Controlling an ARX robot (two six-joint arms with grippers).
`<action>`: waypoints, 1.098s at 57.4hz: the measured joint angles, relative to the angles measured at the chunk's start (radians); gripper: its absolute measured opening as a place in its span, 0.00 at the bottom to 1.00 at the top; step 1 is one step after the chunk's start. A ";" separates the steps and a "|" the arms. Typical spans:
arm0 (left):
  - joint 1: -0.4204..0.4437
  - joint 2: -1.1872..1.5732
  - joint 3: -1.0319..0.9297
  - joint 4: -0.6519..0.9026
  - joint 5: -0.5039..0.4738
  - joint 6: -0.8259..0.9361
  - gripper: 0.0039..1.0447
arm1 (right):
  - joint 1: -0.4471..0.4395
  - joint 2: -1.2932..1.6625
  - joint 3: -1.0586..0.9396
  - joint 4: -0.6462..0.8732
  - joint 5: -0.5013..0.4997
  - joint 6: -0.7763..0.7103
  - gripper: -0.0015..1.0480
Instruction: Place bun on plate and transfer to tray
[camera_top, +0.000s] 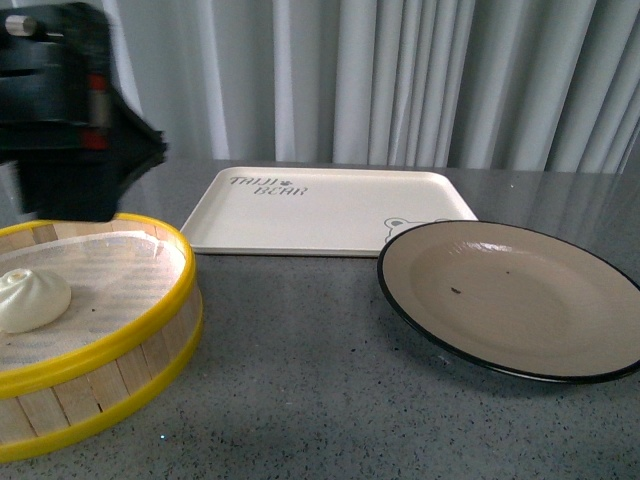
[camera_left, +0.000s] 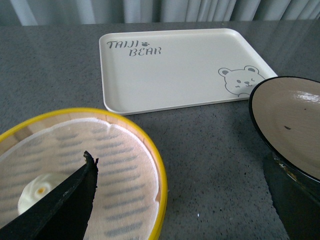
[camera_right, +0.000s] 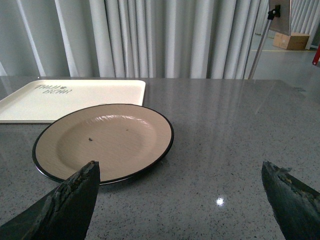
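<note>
The cream-white bun (camera_top: 32, 298) lies inside the yellow-rimmed steamer at the front left. In the left wrist view the bun (camera_left: 36, 194) shows partly behind one finger. My left gripper (camera_left: 185, 200) hangs open above the steamer's edge, one finger (camera_left: 75, 200) over the liner and the other near the plate (camera_left: 295, 117). The grey-brown plate (camera_top: 510, 300) with its black rim sits at the right and holds nothing. Behind it lies the cream tray (camera_top: 320, 210) with BEAR lettering, also bare. My right gripper (camera_right: 182, 200) is open over the table beside the plate (camera_right: 105, 140).
The wooden steamer basket (camera_top: 150, 330) has a yellow rim (camera_left: 159, 170) and a paper liner. My left arm's dark body (camera_top: 70, 120) looms above it. Grey curtains close the back. The speckled grey table (camera_top: 320, 380) runs between steamer and plate.
</note>
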 joint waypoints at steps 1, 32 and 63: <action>-0.001 0.031 0.024 -0.002 -0.001 0.008 0.94 | 0.000 0.000 0.000 0.000 0.000 0.000 0.92; 0.145 0.350 0.292 -0.170 -0.035 0.131 0.94 | 0.000 0.000 0.000 0.000 0.000 0.000 0.92; 0.365 0.291 0.220 -0.289 0.091 0.141 0.94 | 0.000 0.000 0.000 0.000 0.000 0.000 0.92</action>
